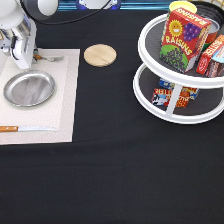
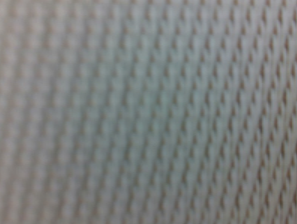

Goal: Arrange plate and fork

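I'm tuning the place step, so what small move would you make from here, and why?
Probably a short straight lift. The gripper stands low on the placemat, at the handle end of the fork, which lies flat above the plate. Whether the jaws are open is unclear, so rise slowly, watching the fork.
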### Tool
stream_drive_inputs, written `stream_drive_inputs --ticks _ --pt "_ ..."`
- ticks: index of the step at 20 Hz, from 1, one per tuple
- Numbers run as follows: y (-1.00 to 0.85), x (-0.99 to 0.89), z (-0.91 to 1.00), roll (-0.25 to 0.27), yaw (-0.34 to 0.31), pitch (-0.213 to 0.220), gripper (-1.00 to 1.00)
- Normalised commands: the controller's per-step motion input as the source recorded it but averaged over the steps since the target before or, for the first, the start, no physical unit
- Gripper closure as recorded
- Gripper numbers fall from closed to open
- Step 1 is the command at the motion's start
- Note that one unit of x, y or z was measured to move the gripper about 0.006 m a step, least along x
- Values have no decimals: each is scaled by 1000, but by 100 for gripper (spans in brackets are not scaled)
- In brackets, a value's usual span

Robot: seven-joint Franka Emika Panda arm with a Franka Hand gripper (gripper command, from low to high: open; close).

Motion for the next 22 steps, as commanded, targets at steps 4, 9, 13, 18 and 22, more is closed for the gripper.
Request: stream_drive_inputs --ticks 4,9,13,18,22 --pt "187 28 694 -88 30 0 -100" --pt "403 214 865 -90 101 13 -100" --pt "624 349 764 -104 117 79 -100" --pt "263 179 228 -40 50 66 -100" --pt "0 11 0 0 0 2 -100"
